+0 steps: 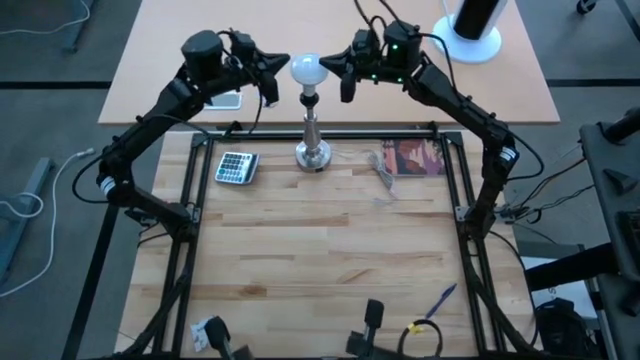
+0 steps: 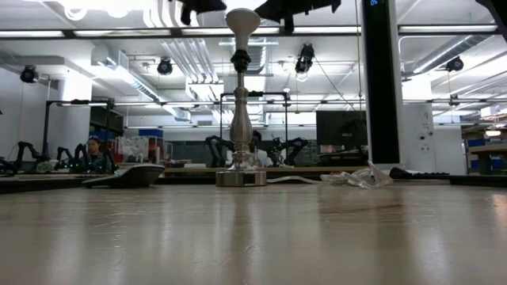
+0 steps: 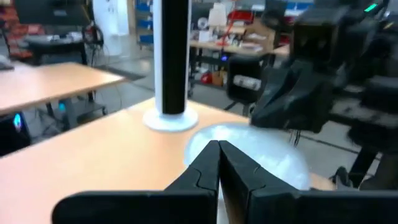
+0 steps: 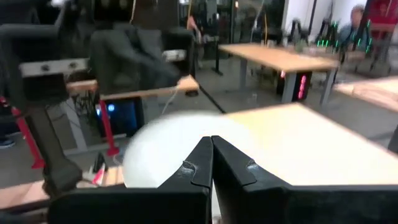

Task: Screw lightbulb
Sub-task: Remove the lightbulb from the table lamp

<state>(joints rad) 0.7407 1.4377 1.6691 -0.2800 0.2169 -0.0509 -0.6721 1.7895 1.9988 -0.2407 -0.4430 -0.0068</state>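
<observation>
Both grippers sit up high at the far end of the table (image 1: 330,250), one on each side of the lightbulb (image 1: 306,69). The bulb is on top of the silver stand (image 1: 312,135), seated base-down in its black socket, and the stand is upright on the wood between a calculator (image 1: 236,167) and a reddish booklet (image 1: 414,157).

The left gripper (image 1: 279,66) is just beside the bulb on the left, the right gripper (image 1: 335,63) just beside it on the right. Jaws on both are clenched tight with nothing between them; in each wrist view the two dark fingers (image 3: 217,165) are pressed together, with the white bulb right behind the tips. Can't tell if either tip is actually touching the glass.

From table height the bulb (image 2: 242,20) is near the top edge, on the stand. A white cylinder on a round base (image 1: 474,28) stands on the table beyond.
</observation>
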